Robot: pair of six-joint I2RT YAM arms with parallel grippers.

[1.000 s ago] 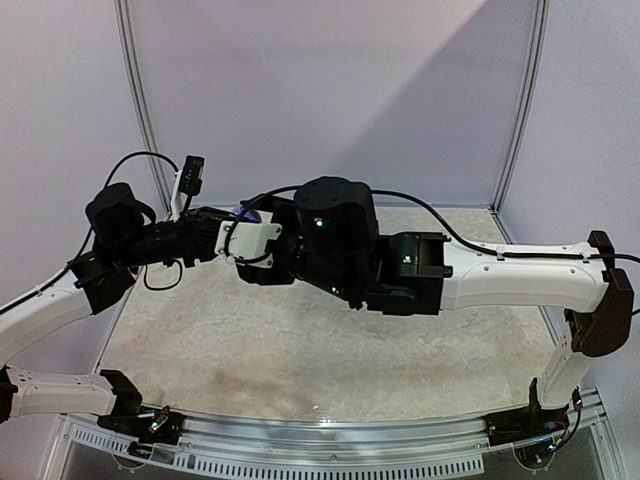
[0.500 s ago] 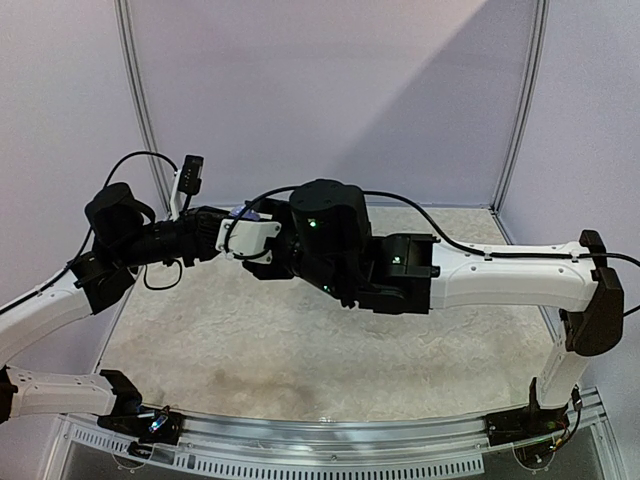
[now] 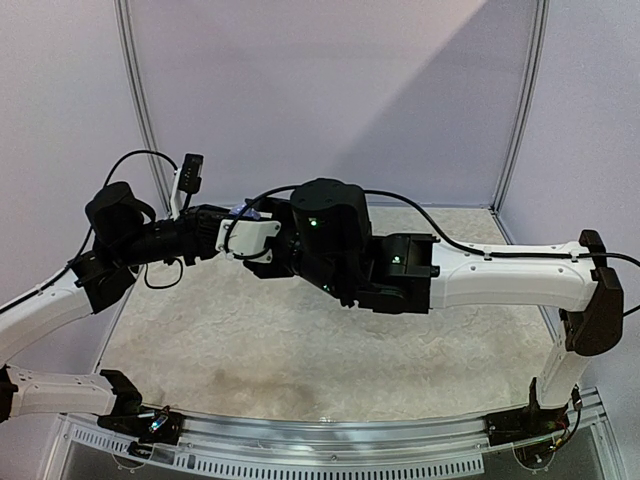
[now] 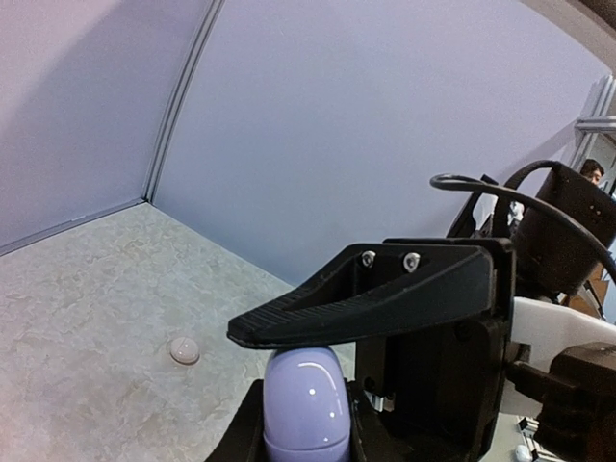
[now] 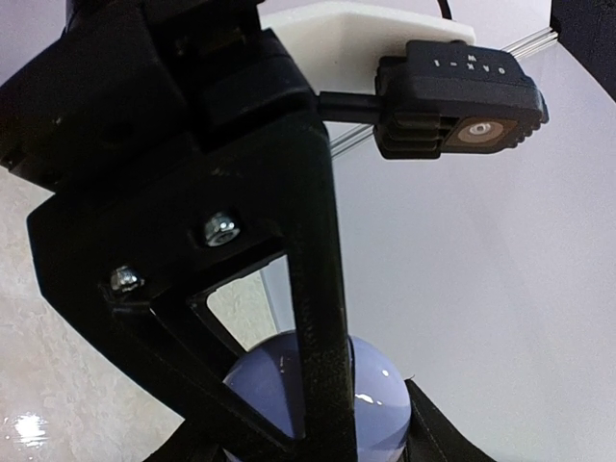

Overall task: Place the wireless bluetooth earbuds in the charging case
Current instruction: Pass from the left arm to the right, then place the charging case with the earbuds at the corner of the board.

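- Over the far left of the table, top view: the left arm and right arm meet wrist to wrist. What lies between them is hidden under the right wrist.
- Left wrist view: the left gripper is clamped narrow on the charging case, the right gripper's ribbed finger lying over the case's rounded top. The glossy shell looks closed, with no socket or seam showing. One small pale earbud lies on the table, well apart to the left. I see no second one.
- Right wrist view: the case fills the bottom centre, partly behind the left gripper's finger. The right gripper shows only as dark slivers at the bottom edge, on either side of the case. I cannot tell whether they touch it or stand wide of it.
- Step in hand, as I judge it: opening the lid while the left arm holds the body.
- To do it well, the left grip should stay on the lower half only, so that it does not pin the lid shut.
- The right fingers should catch just the lid and swing it along its hinge rather than pull straight.
- The shell looks slippery, so go slowly and keep it low over the table in case it slips.
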